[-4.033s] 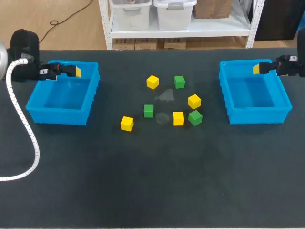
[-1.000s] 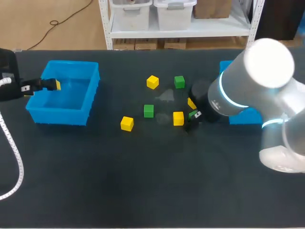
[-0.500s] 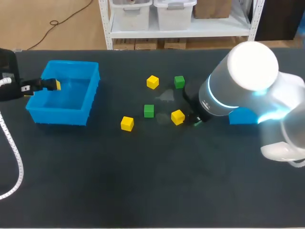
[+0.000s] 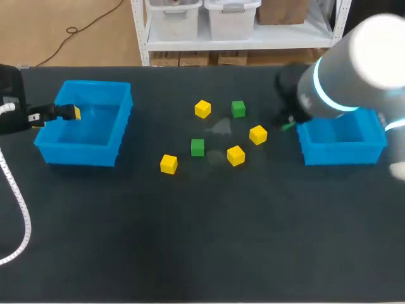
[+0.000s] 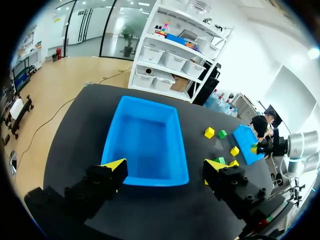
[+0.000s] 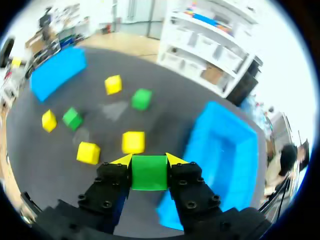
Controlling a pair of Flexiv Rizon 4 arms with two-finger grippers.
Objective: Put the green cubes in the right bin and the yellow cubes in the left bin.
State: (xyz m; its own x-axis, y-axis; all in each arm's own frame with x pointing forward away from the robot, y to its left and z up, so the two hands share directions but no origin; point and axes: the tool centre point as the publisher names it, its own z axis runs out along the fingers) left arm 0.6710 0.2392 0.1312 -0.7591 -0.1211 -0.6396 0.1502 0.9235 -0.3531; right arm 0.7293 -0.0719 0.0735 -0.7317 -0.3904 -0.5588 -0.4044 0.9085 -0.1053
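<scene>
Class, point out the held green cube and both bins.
green cube [image 6: 148, 172]: right wrist view, facing side.
right bin [image 6: 225, 150]: right wrist view, bare floor.
left bin [image 4: 95, 130]: head view, bare floor.

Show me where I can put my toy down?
The near strip of table, in front of everything, is bare. So is the gap between the left bin and the nearest yellow cube. The middle is crowded with cubes; the right gripper holds a green cube beside the right bin.
</scene>
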